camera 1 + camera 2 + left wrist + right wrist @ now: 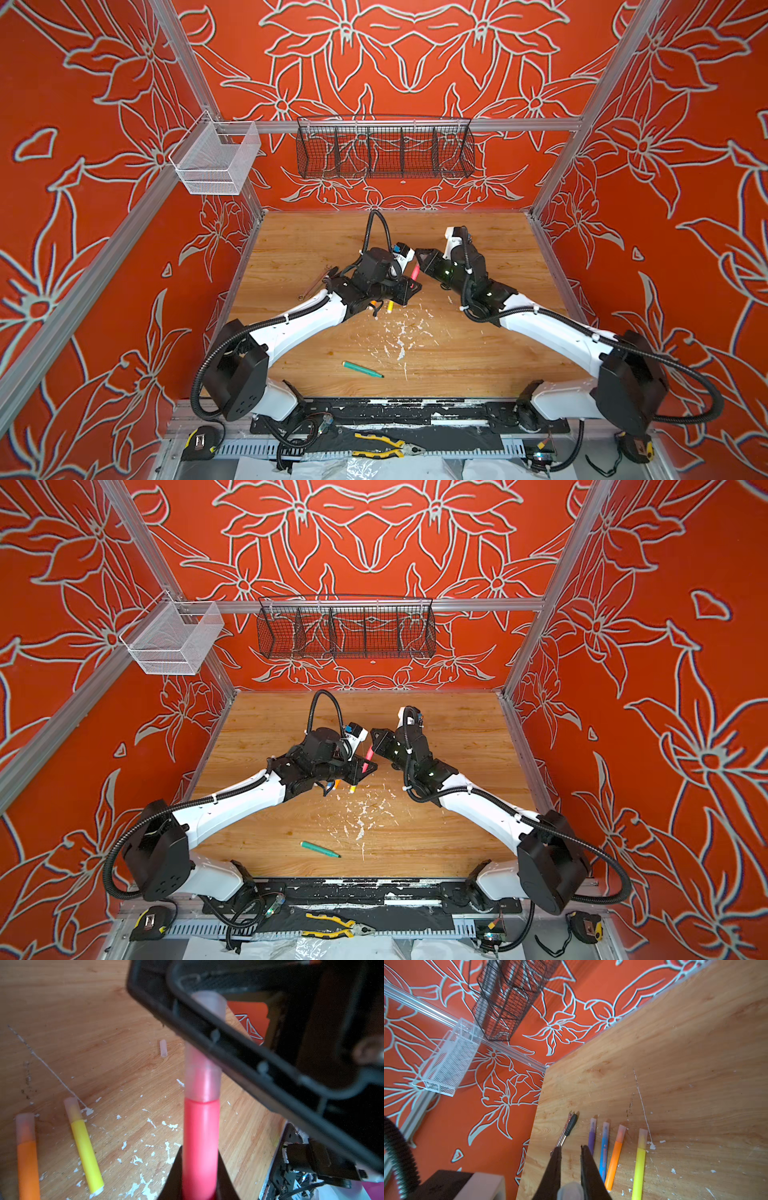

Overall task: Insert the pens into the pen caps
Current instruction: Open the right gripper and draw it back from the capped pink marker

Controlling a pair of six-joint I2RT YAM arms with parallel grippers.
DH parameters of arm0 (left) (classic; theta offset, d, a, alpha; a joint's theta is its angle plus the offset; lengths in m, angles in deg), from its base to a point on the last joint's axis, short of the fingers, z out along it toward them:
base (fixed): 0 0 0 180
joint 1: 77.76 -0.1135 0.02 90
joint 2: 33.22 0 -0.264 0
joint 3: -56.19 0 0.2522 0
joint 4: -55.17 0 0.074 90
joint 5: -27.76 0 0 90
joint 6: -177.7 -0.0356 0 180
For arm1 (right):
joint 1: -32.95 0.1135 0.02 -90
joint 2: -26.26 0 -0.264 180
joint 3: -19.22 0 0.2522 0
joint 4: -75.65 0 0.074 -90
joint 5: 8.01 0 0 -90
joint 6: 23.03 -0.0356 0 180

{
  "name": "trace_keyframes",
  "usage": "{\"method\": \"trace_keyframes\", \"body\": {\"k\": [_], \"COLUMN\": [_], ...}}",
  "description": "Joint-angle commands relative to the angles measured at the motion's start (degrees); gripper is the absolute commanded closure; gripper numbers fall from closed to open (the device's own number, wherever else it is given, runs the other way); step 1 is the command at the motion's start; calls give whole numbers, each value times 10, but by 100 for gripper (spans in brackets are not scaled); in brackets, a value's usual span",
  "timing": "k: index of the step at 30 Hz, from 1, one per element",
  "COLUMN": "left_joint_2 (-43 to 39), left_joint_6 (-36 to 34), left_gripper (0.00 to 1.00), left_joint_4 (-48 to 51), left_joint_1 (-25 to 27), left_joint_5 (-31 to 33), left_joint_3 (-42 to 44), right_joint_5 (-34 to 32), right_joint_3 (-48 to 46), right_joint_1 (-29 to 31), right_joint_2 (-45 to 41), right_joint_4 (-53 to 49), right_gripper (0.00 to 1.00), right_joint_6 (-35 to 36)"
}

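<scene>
Item: pink-red pen [200,1126], pen cap [202,1080], mid tabletop [478,353].
Grip: left hand [200,1151] closed on pen; right hand [571,1149] closed on cap.

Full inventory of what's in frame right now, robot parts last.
capped pens: 4, purple, blue, orange, yellow, side by side on the table beneath the left arm
pink pen: 1, pink-red, in the left gripper
green pen: 1, green, alone near the table's front
fitted cap: 1, clear, on the pink pen's tip
loose cap: 1, clear, lying on the table
wrench: 1, silver, table's left side
paint flecks: many, white, table middle
wire basket: 1, black, back rail
mesh basket: 1, white, left rail
pliers: 1, yellow-handled, front ledge
tape measures: 2, black-yellow, front ledge corners
left gripper: 1, black, shut on the pink pen
right gripper: 1, black, shut on the fitted cap
</scene>
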Motion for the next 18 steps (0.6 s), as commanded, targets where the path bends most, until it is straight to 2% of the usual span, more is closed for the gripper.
{"method": "trace_keyframes", "body": {"k": [1, 7, 13, 18], "left_joint_2": [25, 58, 58, 49], "left_joint_6": [43, 52, 55, 44], "left_gripper": [100, 100, 100, 100], "left_joint_4": [-81, -72, -93, -95], "left_joint_1": [-33, -40, -42, -43], "left_joint_5": [96, 102, 102, 128], "left_joint_3": [-68, -132, -145, -145], "right_joint_5": [54, 30, 37, 28], "right_joint_3": [-40, -73, -71, -69], "right_joint_1": [51, 88, 114, 142], "right_joint_2": [-44, -96, -86, -78], "right_joint_4": [-71, -75, -72, -59], "right_gripper": [100, 100, 100, 100], "right_joint_6": [-3, -11, -22, -29]}}
